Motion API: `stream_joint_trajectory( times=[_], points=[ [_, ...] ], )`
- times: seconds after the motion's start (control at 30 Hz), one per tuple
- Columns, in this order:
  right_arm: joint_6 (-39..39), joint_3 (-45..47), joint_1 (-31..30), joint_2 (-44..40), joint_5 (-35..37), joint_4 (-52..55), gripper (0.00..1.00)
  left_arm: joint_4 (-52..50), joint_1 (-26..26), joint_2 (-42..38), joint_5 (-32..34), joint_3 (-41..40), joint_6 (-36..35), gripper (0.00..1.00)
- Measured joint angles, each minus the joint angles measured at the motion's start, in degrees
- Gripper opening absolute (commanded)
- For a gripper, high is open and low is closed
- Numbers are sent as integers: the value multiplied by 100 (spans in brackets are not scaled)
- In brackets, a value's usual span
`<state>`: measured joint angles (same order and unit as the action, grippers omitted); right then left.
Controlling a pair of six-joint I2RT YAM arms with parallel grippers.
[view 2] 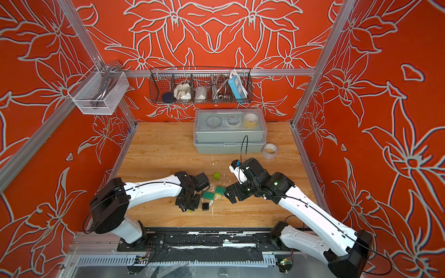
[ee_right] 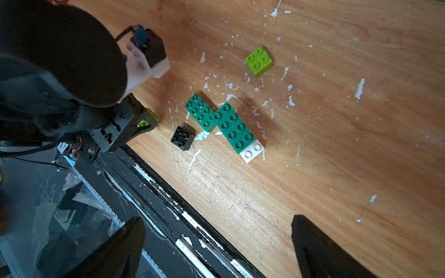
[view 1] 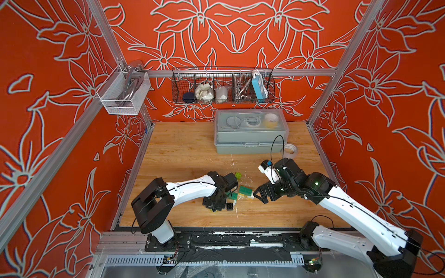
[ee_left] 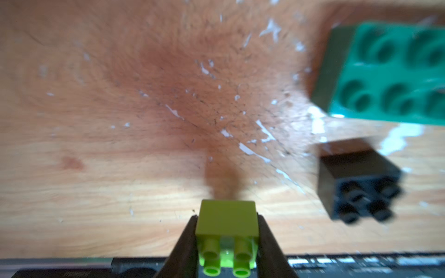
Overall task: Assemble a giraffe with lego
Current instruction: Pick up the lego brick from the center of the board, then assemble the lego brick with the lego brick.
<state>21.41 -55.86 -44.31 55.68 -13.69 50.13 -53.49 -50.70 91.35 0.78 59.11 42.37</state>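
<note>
Left wrist view: left tool (ee_left: 227,217) clamped on a lime brick (ee_left: 227,226).
The long green brick (ee_right: 234,127) lies toward the right tool (ee_right: 218,231), whose jaws stand apart, near it.

**Twin-arm robot, build details.** The left arm (view 1: 190,187) and right arm (view 1: 349,204) are built alike. Glossy white moulded link shells, dotted with small recessed fastener holes, alternate with rounded matt black joint housings. Both stand on a flat black metal mounting plate (view 1: 228,239). A thin black cable (view 1: 271,148) runs along each arm away from the plate. On the right arm, a black housing far from the plate carries a green indicator light (view 1: 316,183). Beyond the light sits a white camera block (view 1: 266,169) with a blue plug. The left end effector (ee_left: 227,228) and right end effector (ee_right: 218,217) are black with tapered fingers (ee_right: 313,245). The left one's bracket shows a silver screw (ee_right: 90,150).
</note>
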Motion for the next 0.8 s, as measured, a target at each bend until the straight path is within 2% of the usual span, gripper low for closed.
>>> stream_joint_trajectory(
  times=[0.2,0.33,0.43,0.6,0.8],
  points=[
    [284,258,4,-1054,59,-85,100,-378,0,236,-9,1593,-37,32],
    [385,337,4,-1412,85,-20,100,-485,0,997,-90,2922,-212,32],
    [409,356,7,-1440,153,90,100,-608,-2,1574,-138,3543,-374,32],
    [409,356,7,-1438,310,179,100,-942,-68,2208,-151,4024,-647,32],
    [404,354,17,-1368,380,186,100,-1193,-140,2420,-153,4181,-807,32]
  ],
)
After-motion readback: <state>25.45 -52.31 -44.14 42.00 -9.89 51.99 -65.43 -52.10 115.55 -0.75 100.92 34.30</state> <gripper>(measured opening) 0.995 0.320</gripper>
